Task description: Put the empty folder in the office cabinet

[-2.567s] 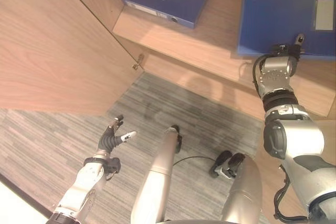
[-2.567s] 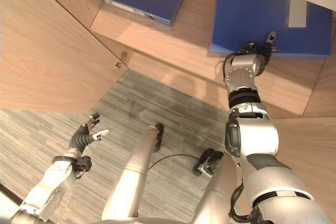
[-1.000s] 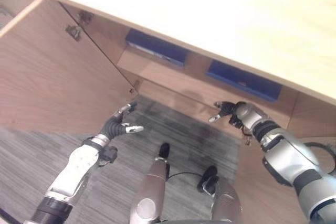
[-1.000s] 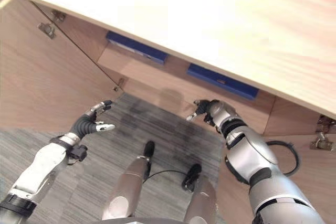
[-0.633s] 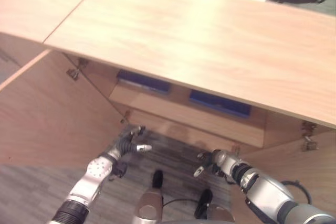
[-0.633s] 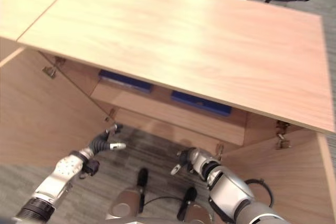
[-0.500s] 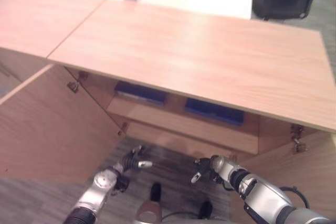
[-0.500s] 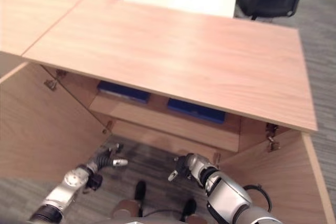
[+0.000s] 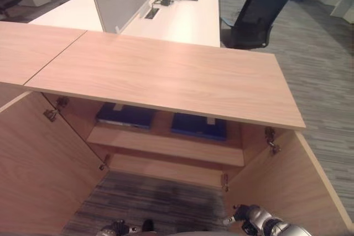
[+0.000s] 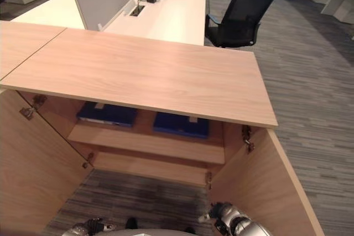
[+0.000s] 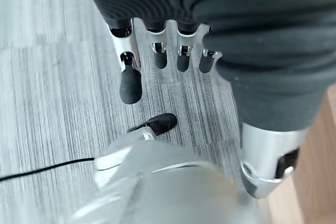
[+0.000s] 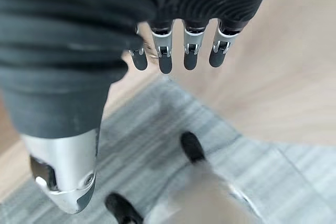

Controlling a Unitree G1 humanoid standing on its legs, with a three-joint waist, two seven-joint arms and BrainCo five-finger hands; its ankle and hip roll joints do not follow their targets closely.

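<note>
Both hands low at the bottom edge, empty and relaxed.

I see my right hand [image 9: 247, 214] at the lower right of the left eye view, just above the bottom edge, with its silver wrist running off toward the corner. My left hand [image 9: 118, 228] barely peeks in at the bottom, left of centre. In the left wrist view the left hand's fingers [image 11: 130, 80] hang straight and loosely spread, the thumb apart, holding nothing. In the right wrist view the right hand's fingers [image 12: 165, 59] sit straight in a row, also holding nothing.
</note>
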